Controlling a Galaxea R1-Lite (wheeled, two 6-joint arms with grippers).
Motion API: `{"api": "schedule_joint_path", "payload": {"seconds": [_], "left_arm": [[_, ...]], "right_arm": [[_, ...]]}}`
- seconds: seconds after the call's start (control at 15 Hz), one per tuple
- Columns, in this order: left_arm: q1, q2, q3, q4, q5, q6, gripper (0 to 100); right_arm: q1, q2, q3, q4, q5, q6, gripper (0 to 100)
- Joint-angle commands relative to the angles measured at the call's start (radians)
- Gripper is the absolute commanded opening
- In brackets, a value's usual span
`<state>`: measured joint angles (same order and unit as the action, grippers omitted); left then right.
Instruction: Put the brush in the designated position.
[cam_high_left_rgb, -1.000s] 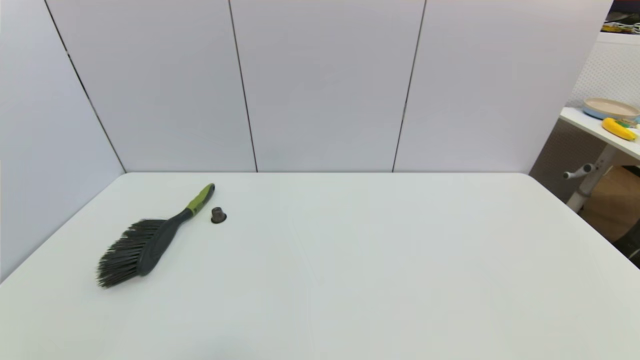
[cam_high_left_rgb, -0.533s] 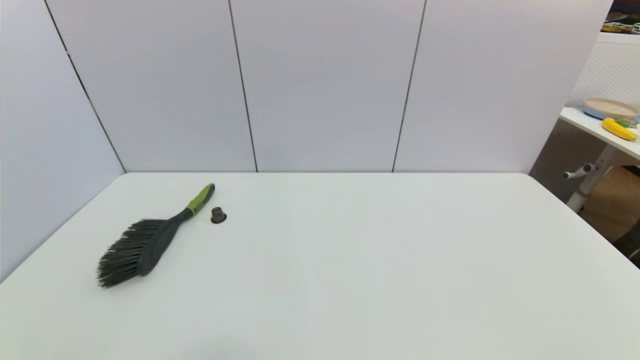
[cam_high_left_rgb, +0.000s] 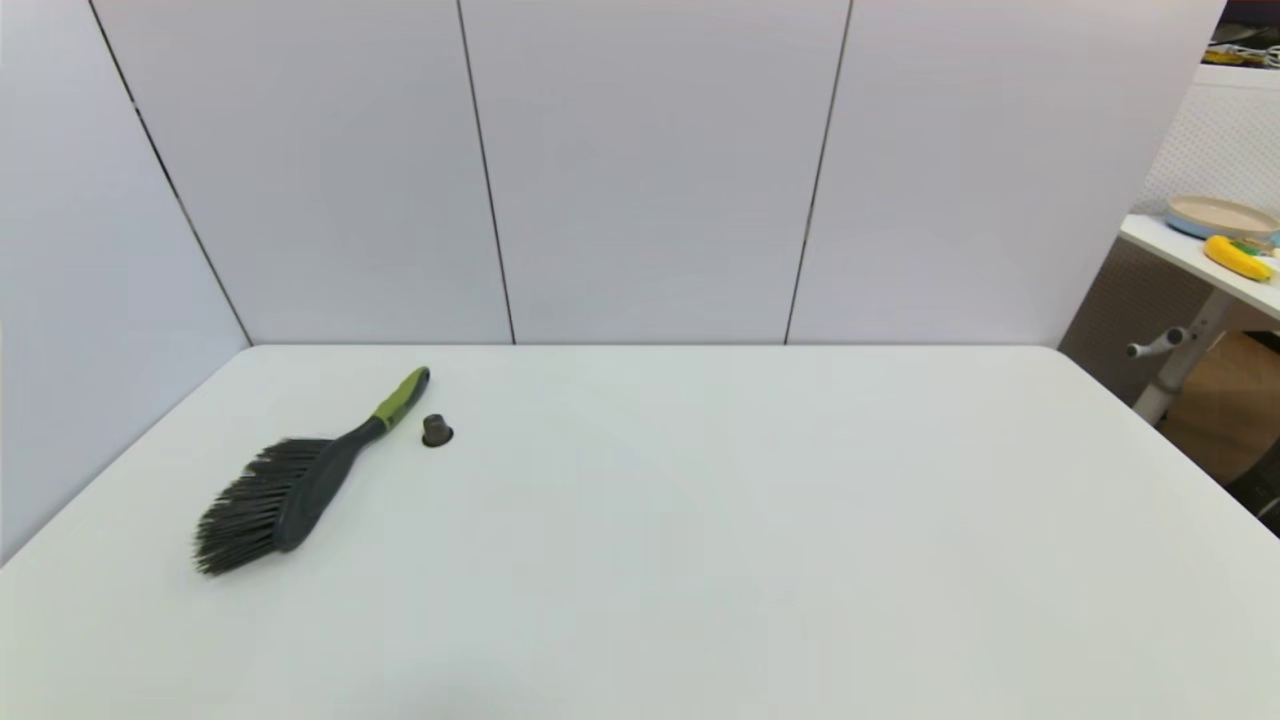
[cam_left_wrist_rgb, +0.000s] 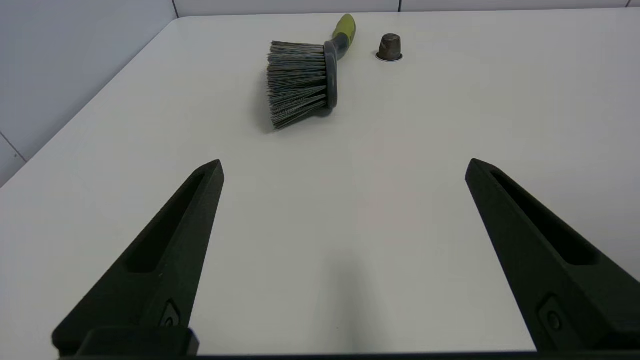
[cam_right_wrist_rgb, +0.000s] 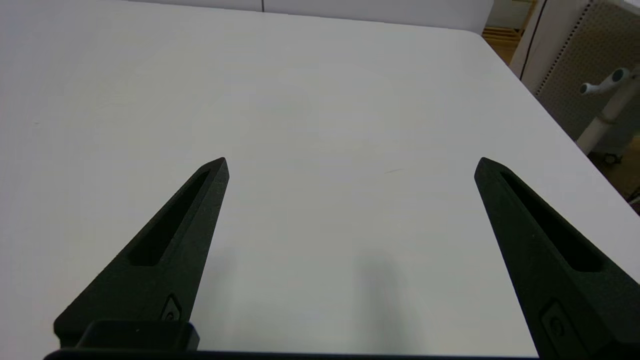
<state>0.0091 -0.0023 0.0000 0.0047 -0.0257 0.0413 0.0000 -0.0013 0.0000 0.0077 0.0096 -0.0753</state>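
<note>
The brush (cam_high_left_rgb: 300, 480) looks light – stiff lime handle (cam_high_left_rgb: 402, 394) suits gripping, bristles soft – left end effector (cam_left_wrist_rgb: 345, 167) spread wide, well short of it

A white worktop (cam_high_left_rgb: 700, 520) sits in a corner of pale grey wall panels (cam_high_left_rgb: 650, 170) split by thin dark seams. Beyond its right edge stands a second white table (cam_high_left_rgb: 1195, 262) on a white leg, holding a shallow beige dish (cam_high_left_rgb: 1220, 215), above a tan floor (cam_high_left_rgb: 1225, 400).
</note>
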Motion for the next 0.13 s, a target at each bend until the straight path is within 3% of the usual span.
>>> {"api": "schedule_joint_path", "payload": {"seconds": [0.07, 0.13], "left_arm": [[0.002, 0.002, 0.0, 0.0, 0.0, 0.0, 100], [0.0, 0.002, 0.0, 0.0, 0.0, 0.0, 100]], "right_arm": [[0.0, 0.001, 0.002, 0.0, 0.0, 0.003, 100], [0.0, 0.001, 0.002, 0.0, 0.0, 0.003, 100]]}}
